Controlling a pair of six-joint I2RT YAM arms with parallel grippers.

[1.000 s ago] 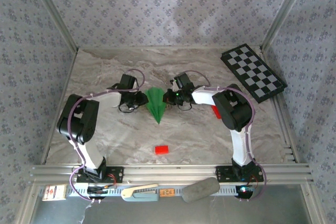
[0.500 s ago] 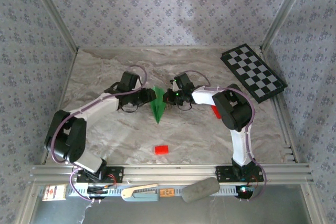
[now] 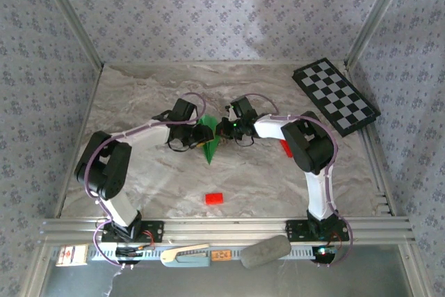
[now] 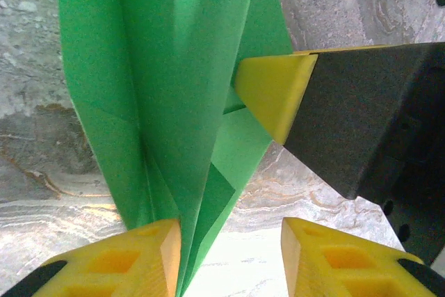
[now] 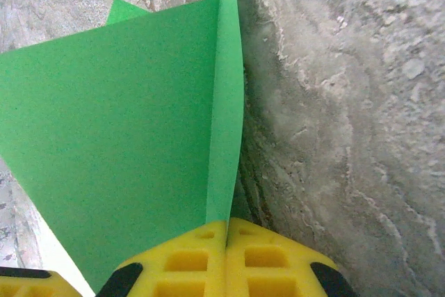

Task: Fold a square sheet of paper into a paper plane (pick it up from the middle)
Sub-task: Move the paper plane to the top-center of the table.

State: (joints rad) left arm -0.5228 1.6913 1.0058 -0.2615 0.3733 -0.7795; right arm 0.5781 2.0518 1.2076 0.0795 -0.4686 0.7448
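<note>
We are counting one paper plane (image 3: pixel 208 144), bright green and folded into a slim dart. It is lying on the marbled surface (image 3: pixel 132 102) about midway between the arms, its point aiming toward the near edge. We are counting two arms, and the left arm (image 3: pixel 139 132) and the right arm (image 3: pixel 268 126) are flanking the plane, one on each side.

The right jaws are clenching an upright fold of the plane. In the right wrist view the two yellow pads (image 5: pixel 188 255) are pressing together, with the green flap running down between them. The left jaws are standing apart, released (in the left wrist view one pad (image 4: pixel 118 269) is touching the plane's edge, and bare surface is showing in the gap beside it). In that same view a yellow fingertip (image 4: pixel 268 92) of the right arm is pressing on the paper from the right.

We are also counting one small red block (image 3: pixel 214 198) lying alone nearer the arm bases. One red piece (image 3: pixel 286 148) is sitting half hidden beside the right arm. One checkerboard (image 3: pixel 335 95) is lying at the far right corner, well apart from the plane.
</note>
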